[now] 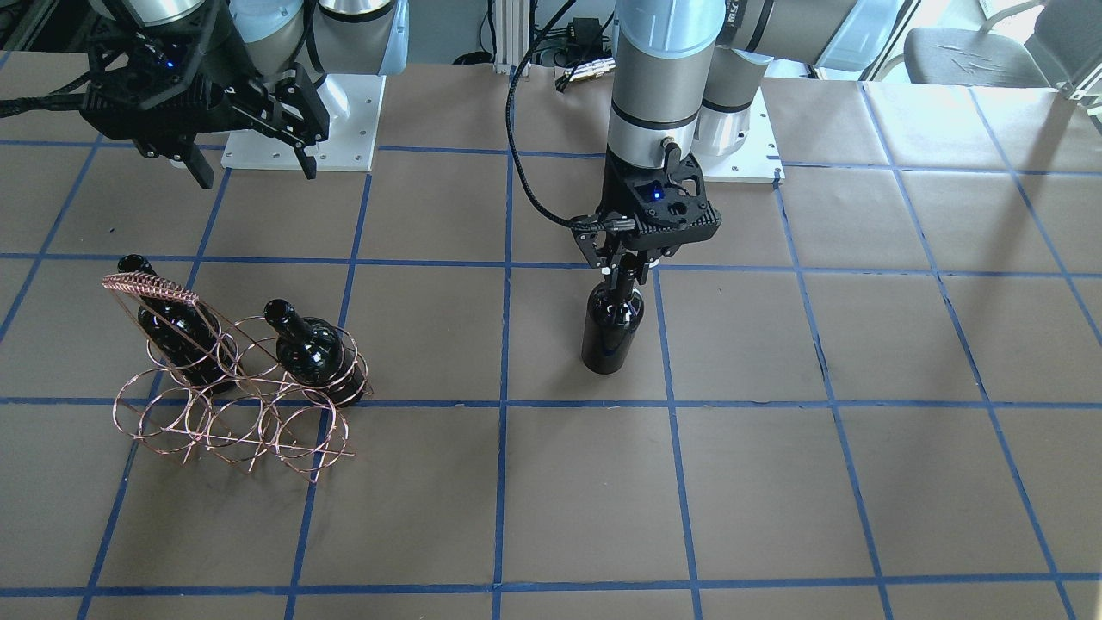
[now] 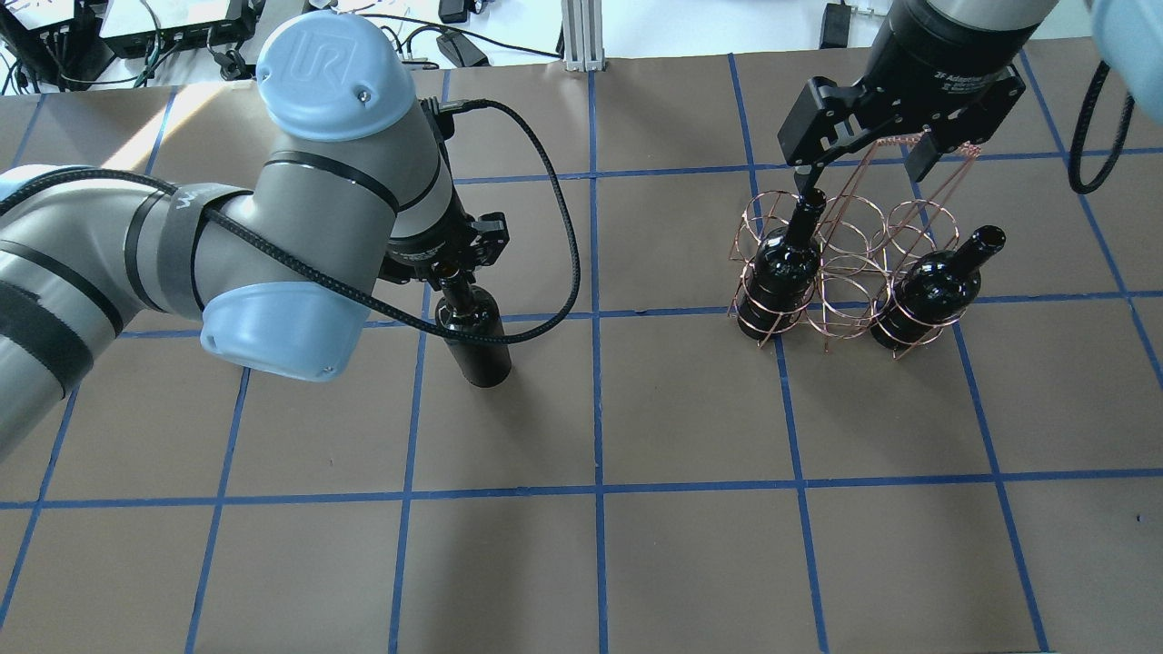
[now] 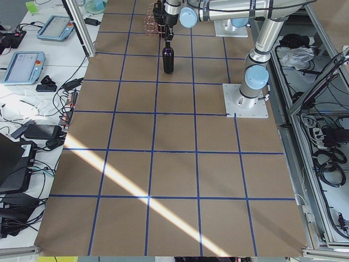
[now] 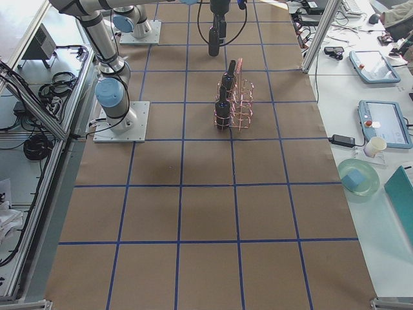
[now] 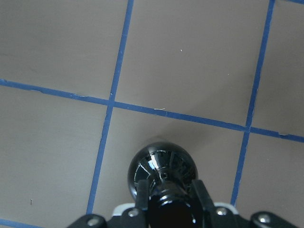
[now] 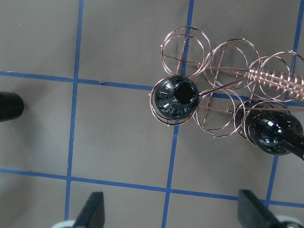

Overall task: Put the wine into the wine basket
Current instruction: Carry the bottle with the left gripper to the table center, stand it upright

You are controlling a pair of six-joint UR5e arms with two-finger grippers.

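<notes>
A near-black wine bottle [image 1: 611,331] stands upright near the table's middle. My left gripper [image 1: 626,269] is shut on its neck from above; the left wrist view shows the fingers [image 5: 200,194] on both sides of the bottle's mouth [image 5: 168,205]. The copper wire wine basket [image 1: 225,430] stands apart to one side, with two more bottles [image 2: 777,282] [image 2: 927,295] slanted in its outer rings. The middle rings hold nothing. My right gripper [image 2: 863,173] is open and empty, high above the basket's handle [image 2: 895,141].
The table is brown paper with a blue tape grid [image 2: 595,313]. The arms' white base plates [image 1: 301,120] sit at the robot's edge. Monitors, tablets and cables lie on benches [image 3: 32,60] along the table's long sides.
</notes>
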